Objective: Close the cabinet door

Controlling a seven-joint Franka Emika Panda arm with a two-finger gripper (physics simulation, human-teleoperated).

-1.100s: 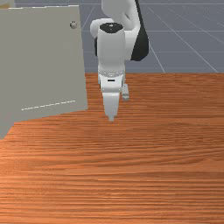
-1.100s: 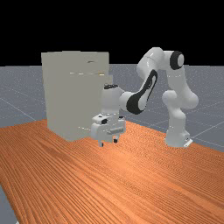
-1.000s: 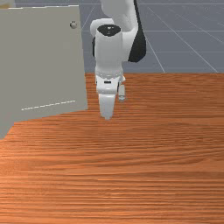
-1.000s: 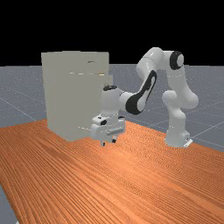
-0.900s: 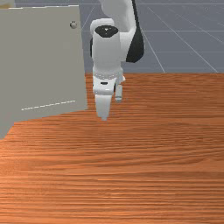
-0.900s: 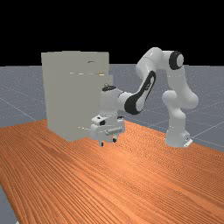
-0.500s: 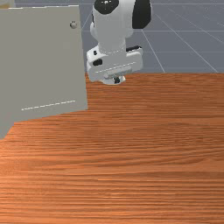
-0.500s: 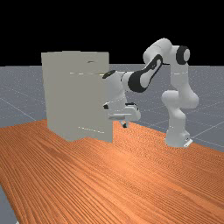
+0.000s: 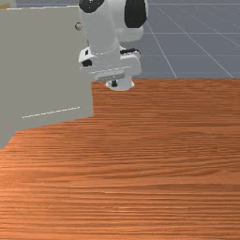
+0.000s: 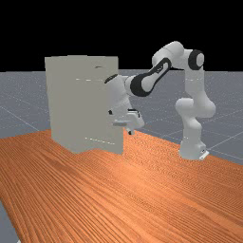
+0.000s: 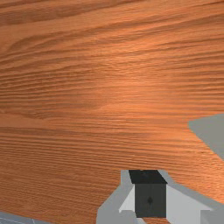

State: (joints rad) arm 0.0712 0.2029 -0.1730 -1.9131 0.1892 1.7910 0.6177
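1. Cabinet door: flat grey-beige panel point(image 9: 42, 70) at the front view's left. It stands open, its free edge toward the arm.
2. Knob: small, round and metallic point(image 9: 78, 26), near the panel's upper free corner, just beside the hand's housing.
3. Cabinet: tall, box-shaped, grey-beige body point(image 10: 61, 95), upright on the orange-brown wooden bench point(image 9: 140, 178), at the far view's left.
4. Arm: white and grey, jointed point(image 10: 201, 104). It reaches from the far view's right; the hand overlaps the door's free edge in the front view. Contact cannot be confirmed.
5. Pincer point(image 10: 131, 132): tilted, above the bench.
6. Wrist view: the pincer point(image 11: 149, 192) is fully closed, fingers together, nothing held. A grey panel corner point(image 11: 212, 133) lies to one side, apart from the fingers.
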